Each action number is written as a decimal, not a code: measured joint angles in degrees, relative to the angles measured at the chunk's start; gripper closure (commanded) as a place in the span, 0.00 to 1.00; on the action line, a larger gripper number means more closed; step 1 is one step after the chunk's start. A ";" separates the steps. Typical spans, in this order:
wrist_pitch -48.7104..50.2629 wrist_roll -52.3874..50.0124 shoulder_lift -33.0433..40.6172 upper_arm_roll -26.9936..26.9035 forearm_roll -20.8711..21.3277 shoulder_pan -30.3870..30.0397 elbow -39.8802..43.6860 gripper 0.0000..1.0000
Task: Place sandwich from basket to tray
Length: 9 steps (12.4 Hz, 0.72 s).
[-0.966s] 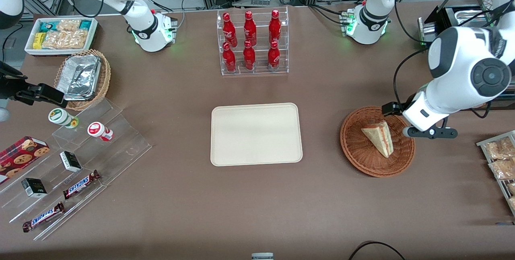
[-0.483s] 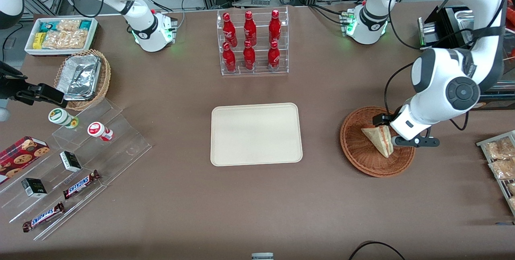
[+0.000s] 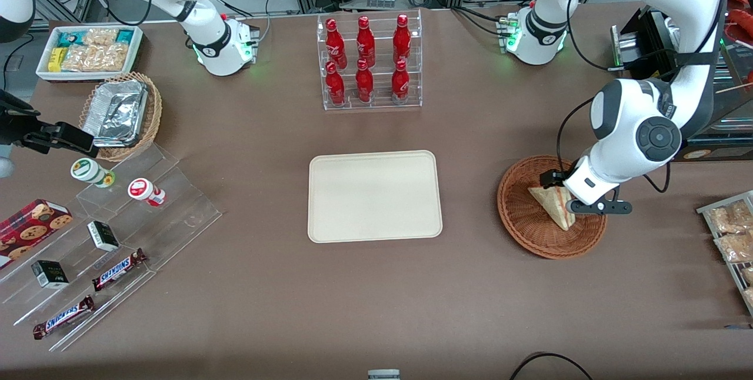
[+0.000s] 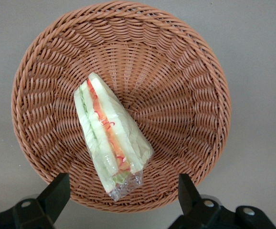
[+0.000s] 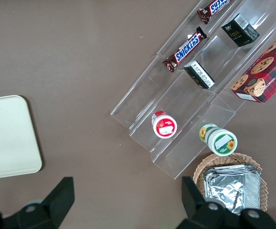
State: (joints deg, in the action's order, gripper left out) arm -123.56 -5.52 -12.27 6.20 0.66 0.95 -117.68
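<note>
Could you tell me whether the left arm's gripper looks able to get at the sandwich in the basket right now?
Probably yes. The gripper hangs open directly above the sandwich, which lies uncovered and alone in the basket, with nothing between them.

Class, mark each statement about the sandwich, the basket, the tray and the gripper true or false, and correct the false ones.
1. The sandwich lies in the basket. True.
2. The tray already holds the sandwich. False: it holds nothing.
3. The gripper is above the basket with its fingers open. True.
4. The fingers are closed on the sandwich. False: they are spread apart and grip nothing.
5. The bottle rack stands farther from the front camera than the tray. True.
</note>
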 measured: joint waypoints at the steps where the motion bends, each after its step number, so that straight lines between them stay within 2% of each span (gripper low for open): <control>1: -0.05 -1.74 0.05 -0.09 0.00 -0.06 -0.06 0.00; 9: -7.32 -31.61 0.90 -0.15 0.01 -0.09 -4.56 0.00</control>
State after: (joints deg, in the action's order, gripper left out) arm -130.88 -37.13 -11.37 6.05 0.67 0.87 -122.24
